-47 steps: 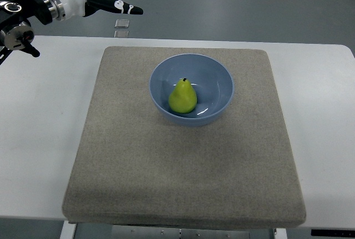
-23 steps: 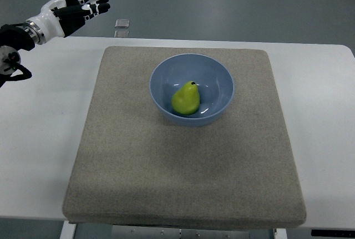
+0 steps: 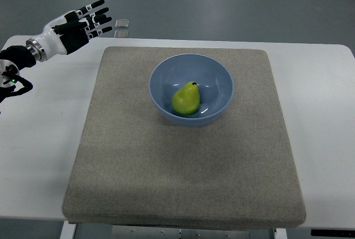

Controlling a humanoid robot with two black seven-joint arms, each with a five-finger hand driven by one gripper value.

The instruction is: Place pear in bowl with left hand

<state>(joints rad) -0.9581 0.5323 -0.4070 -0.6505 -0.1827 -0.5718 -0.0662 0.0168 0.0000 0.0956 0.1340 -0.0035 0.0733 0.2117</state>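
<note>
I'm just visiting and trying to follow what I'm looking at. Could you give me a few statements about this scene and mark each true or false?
1. The pear lies inside the blue bowl. True.
2. The left robot hand is gripping the pear. False: it is off at the upper left, fingers spread, holding nothing.
3. The bowl sits on a grey mat. True.
4. The pear is red. False: it is green.
5. A right robot hand reaches over the bowl. False: none is in view.
</note>
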